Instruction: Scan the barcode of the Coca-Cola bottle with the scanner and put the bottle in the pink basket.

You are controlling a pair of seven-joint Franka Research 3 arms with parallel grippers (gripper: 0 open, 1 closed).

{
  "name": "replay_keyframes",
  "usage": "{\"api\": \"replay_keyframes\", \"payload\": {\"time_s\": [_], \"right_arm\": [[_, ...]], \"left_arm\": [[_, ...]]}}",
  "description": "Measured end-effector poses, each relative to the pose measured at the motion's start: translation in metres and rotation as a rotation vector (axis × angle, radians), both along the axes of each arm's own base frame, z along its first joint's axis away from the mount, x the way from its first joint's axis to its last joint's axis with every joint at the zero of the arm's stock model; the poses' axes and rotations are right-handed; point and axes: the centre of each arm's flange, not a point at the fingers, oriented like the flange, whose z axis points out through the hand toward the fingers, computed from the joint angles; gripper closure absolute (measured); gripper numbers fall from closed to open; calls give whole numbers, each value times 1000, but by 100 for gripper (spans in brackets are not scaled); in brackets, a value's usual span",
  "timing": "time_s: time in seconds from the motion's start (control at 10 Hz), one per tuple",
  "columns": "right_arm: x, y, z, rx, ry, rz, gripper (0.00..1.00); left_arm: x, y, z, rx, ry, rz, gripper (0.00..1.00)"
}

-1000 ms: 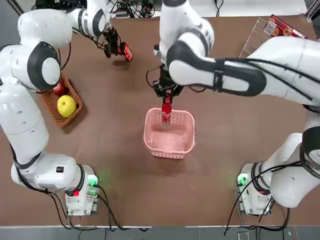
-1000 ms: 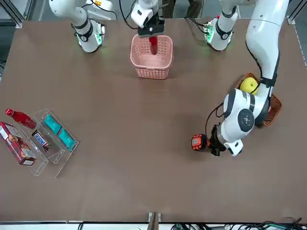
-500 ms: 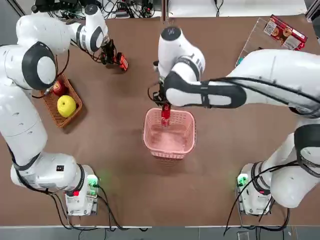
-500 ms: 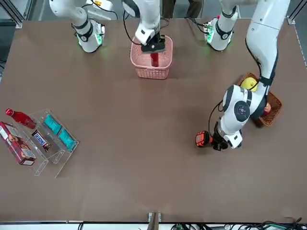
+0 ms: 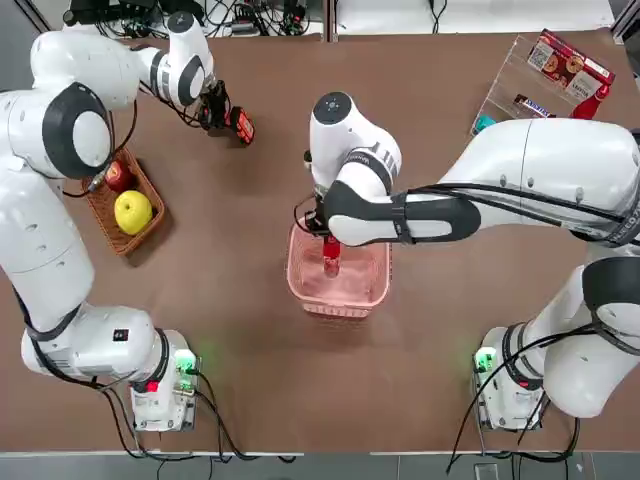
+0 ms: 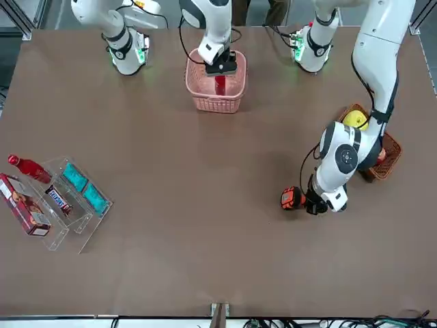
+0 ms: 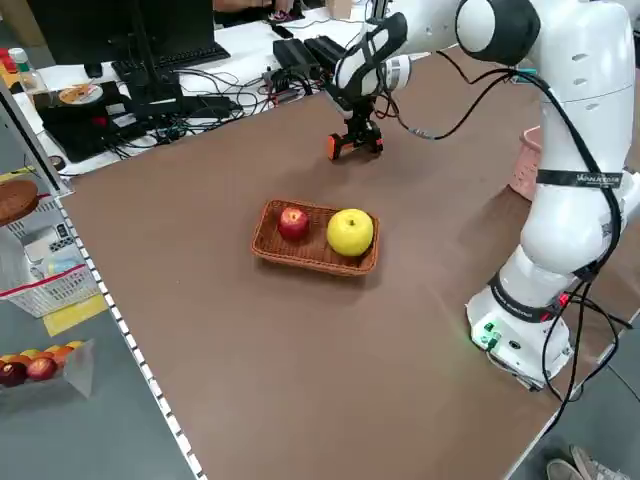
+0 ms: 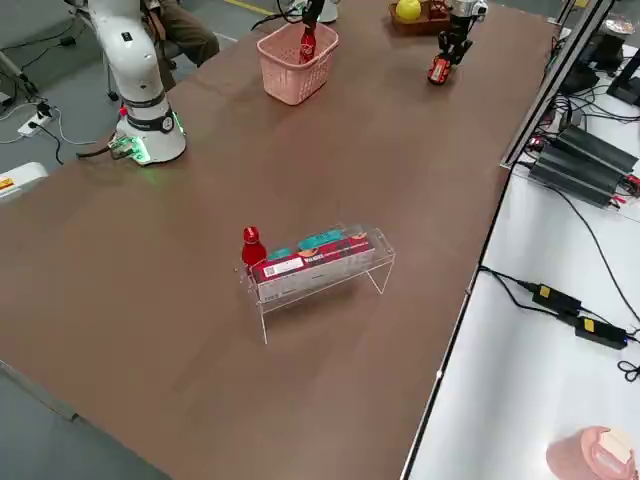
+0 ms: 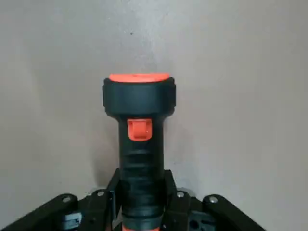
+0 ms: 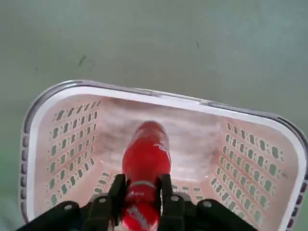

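Lowered since the earlier frame, my right gripper [image 5: 330, 243] now holds the Coca-Cola bottle [image 5: 331, 256] upright inside the pink basket [image 5: 371, 286] at top-view centre, fingers clamped on its neck. My left gripper [image 5: 218, 108], upper left, grips the scanner [image 5: 241, 125], shifted slightly left over the table [image 5: 420, 330]

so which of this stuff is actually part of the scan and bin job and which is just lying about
In the job:
- Coca-Cola bottle, in the right gripper, inside the pink basket
- scanner, in the left gripper

Lying about:
- wicker basket with apple and yellow fruit
- clear rack of snacks
- second red bottle
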Motion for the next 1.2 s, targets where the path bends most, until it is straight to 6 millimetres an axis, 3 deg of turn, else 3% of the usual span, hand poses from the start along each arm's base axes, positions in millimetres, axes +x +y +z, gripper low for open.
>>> {"api": "replay_keyframes", "payload": {"time_s": [0.3,0.5,0.7,0.8,0.9,1.0,1.2], "right_arm": [[10,-4,1,-3,-14,-13,45],[29,-10,13,16,-28,-47,33],[59,-26,48,37,-47,-99,23],[84,-43,76,35,-55,-129,10],[111,-64,105,35,-62,-151,3],[143,-90,130,40,-66,-175,1],[199,-145,158,58,-87,-263,1]], "left_arm": [[3,9,-6,-6,-6,10,63],[3,10,-7,-6,-9,1,63],[3,10,-7,-7,-11,-8,63],[3,10,-7,-7,-11,-9,63],[3,10,-7,-7,-12,-12,63],[3,9,-8,-7,-12,-23,50],[7,8,-4,-7,-31,-75,21]]}}
